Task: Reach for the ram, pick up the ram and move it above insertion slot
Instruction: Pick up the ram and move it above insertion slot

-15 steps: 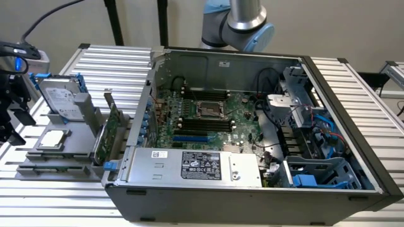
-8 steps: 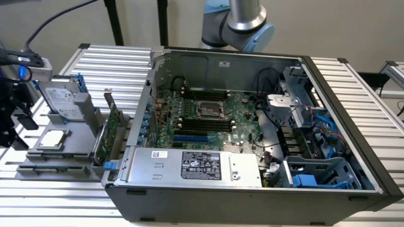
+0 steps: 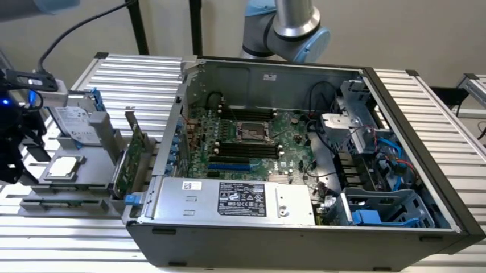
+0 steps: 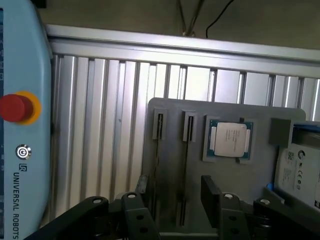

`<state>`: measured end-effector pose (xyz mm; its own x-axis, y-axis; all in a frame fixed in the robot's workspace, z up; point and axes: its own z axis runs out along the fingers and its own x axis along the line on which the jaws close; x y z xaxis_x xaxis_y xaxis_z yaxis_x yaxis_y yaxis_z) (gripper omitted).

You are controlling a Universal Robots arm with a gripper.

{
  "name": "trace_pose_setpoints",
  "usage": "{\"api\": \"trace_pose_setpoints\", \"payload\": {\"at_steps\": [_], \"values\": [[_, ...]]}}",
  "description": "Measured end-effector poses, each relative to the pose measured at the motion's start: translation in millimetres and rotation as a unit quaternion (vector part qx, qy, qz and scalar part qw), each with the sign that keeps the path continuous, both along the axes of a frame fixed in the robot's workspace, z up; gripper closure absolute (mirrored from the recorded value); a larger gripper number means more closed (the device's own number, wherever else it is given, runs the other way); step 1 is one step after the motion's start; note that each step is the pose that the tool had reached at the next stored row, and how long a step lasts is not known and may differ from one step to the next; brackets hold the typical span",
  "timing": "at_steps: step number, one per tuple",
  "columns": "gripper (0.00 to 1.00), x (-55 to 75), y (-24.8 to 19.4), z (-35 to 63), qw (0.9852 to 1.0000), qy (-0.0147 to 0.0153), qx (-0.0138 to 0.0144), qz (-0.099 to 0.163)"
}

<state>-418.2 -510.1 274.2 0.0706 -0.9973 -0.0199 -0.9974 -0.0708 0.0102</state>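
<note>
Black tool (image 4: pixel 175 184) fingers (image 4: pixel 210 192) stand spread apart over one end of the grey tray (image 4: pixel 172 145), closed on nothing. Between them run the tray's two narrow grooves (image 4: pixel 158 125), and the thin dark strip in one reads as the ram (image 4: pixel 184 165), standing on edge. That, I judge, is why the tray is cut this way: a stick kept upright offers both flat faces to a tool coming straight down. The spread stance lets the fingers pass either side of it without a knock. The work stands at the reach: the tool is over the ram, not touching it as far as the wrist view tells, and nothing is lifted. Further along the tray from the grooves a cpu (image 4: pixel 230 140) lies flat, and past that a drive (image 4: pixel 300 170) sits at the tray's far end, each in a seat that fixes its place. The tray rests on the slatted aluminium tabletop (image 3: pixel 425 114). On the tray's side toward the exterior view's right lies the case (image 3: pixel 251 250), on its side with the open face up, so the board (image 3: pixel 288 131) looks upward. Its dark memory slots (image 3: pixel 244 149) lie open to an approach from above, well apart from the tray and the ram.
</note>
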Motion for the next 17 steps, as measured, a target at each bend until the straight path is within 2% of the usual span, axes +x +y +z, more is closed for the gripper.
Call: {"api": "trace_pose_setpoints", "payload": {"at_steps": [17], "values": [[0.46, 2.6, -3.3, -31.1, 1.0, 0.0, 0.0, -0.001]]}}
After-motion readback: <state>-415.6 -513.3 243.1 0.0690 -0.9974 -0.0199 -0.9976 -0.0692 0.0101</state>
